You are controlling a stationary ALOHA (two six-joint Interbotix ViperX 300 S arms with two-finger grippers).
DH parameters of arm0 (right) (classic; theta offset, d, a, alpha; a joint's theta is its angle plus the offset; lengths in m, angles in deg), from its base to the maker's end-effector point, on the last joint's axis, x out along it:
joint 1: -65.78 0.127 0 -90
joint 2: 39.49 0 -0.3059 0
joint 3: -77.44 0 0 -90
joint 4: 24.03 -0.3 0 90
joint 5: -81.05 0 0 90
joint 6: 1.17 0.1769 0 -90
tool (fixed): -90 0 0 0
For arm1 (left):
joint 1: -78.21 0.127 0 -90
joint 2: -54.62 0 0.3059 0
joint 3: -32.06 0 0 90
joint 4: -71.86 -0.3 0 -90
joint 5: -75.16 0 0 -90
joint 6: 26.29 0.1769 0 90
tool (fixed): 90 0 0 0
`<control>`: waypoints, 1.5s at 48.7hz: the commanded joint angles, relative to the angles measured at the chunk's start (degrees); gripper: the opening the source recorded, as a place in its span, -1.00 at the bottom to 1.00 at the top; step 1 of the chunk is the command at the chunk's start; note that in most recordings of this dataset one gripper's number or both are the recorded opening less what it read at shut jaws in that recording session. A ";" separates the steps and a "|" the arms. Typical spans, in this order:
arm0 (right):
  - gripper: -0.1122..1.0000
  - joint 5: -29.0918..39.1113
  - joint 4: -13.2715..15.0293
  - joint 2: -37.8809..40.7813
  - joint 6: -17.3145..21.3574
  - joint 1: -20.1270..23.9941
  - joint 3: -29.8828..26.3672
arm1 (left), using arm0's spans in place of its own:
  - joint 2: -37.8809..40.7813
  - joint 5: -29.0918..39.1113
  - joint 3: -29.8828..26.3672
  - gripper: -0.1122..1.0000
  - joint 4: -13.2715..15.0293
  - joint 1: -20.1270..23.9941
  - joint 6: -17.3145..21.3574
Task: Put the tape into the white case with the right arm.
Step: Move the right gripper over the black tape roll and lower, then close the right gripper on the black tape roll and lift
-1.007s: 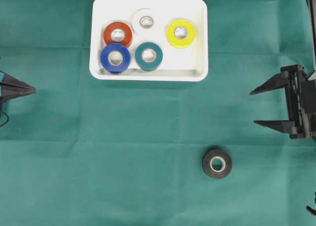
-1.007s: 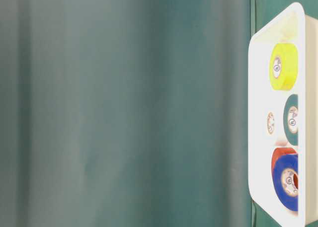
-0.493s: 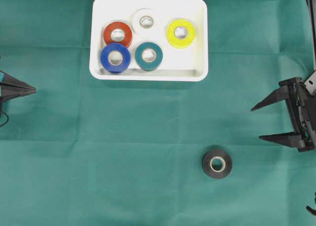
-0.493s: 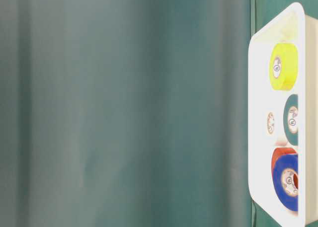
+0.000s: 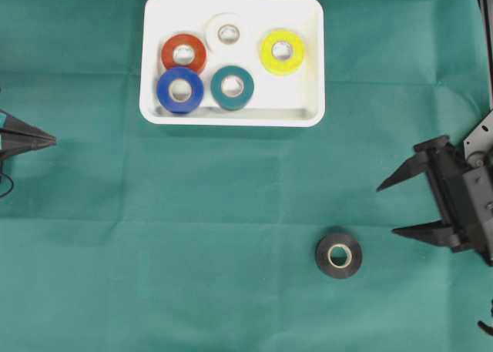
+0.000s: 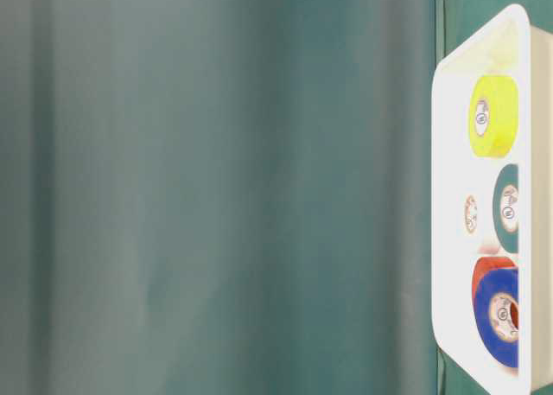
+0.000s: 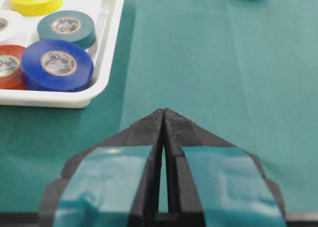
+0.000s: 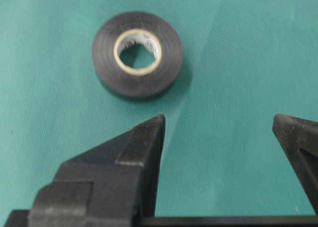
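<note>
Tape, a black roll (image 5: pixel 338 255) with a pale core, lies flat on the green cloth (image 5: pixel 231 213), well apart from the white case (image 5: pixel 312 59) at the far edge and holding nothing of the arm's attention but its aim. Only the overhead view takes in both grippers: the right gripper (image 5: pixel 389 209), jaws spread wide and empty, hangs tilted just right of the roll, its pointed black fingers aimed leftward; the left gripper (image 5: pixel 42 139), teal-banded, rests at the left edge with its tips pressed together. The right wrist view shows the roll's glossy, ridged face ahead of the fingers. The table-level view shows only the case's rim and glossy rolls inside: yellow (image 5: pixel 282 51), teal (image 5: pixel 232 88), white (image 5: pixel 226 34), red (image 5: pixel 183 54) and blue (image 5: pixel 179 90).
</note>
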 commanded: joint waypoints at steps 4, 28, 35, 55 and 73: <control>0.43 -1.49 1.32 5.71 -0.09 0.35 -5.01 | 0.53 -0.26 -0.70 -0.79 0.09 0.09 0.09; 0.44 -4.13 3.43 23.47 -0.09 0.35 -16.35 | 0.53 -0.26 -0.79 -0.79 0.09 0.09 0.09; 0.44 -4.13 3.43 25.14 -0.09 0.35 -17.05 | 0.53 -0.26 -0.79 -0.79 0.00 0.09 0.00; 0.44 -4.04 3.43 31.55 0.35 0.35 -18.28 | 0.62 -0.26 -0.79 -0.79 0.00 0.09 0.09; 0.43 -1.14 3.43 34.80 0.35 0.35 -20.04 | 0.53 -0.26 -0.70 -0.79 0.09 0.09 0.09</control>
